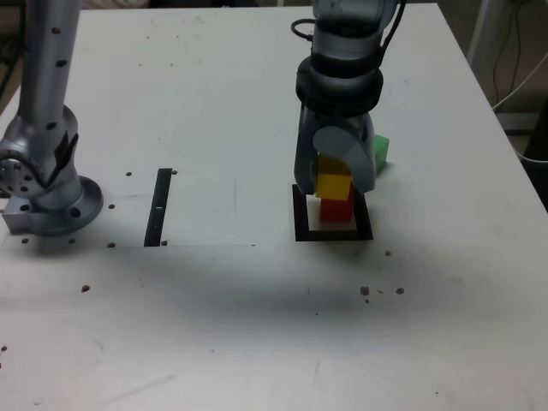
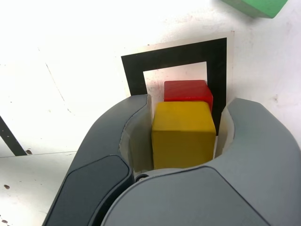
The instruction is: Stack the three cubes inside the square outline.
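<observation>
Three cubes sit on a white table (image 1: 214, 325). One yellow cube (image 1: 333, 185) rests on one red cube (image 1: 337, 210), a stack of two inside the single black square outline (image 1: 301, 224). One green cube (image 1: 379, 152) lies on the table outside the outline, beyond the stack. The claw (image 2: 184, 136) is around the yellow cube, slightly parted, with thin gaps visible on both sides. One narrow black strip (image 1: 159, 206) lies to the exterior view's left.

green cube (image 1: 380, 152) just behind stack, table (image 1: 214, 325) open
</observation>
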Controlling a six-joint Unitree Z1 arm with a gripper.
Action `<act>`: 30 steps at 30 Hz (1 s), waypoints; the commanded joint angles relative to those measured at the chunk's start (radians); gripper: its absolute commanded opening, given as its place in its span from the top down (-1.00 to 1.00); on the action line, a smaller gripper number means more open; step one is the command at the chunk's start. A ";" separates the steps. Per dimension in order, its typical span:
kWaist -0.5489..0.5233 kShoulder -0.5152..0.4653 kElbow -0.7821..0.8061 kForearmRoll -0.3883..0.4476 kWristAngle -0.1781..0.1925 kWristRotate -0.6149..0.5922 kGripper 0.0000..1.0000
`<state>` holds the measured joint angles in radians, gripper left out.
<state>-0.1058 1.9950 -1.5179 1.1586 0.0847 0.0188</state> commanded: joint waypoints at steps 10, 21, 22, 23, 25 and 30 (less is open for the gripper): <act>0.001 -0.001 0.004 -0.015 -0.002 0.012 -0.96; 0.001 -0.019 0.002 -0.011 0.006 0.012 -0.99; 0.001 -0.024 0.001 -0.009 0.009 0.012 -0.99; 0.001 -0.030 0.000 -0.007 0.013 0.012 -0.99; 0.003 -0.043 -0.005 0.000 0.023 0.013 -0.99; 0.029 -0.064 -0.029 0.029 0.038 0.045 -0.99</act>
<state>-0.0896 1.9377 -1.5367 1.1761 0.1214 0.0512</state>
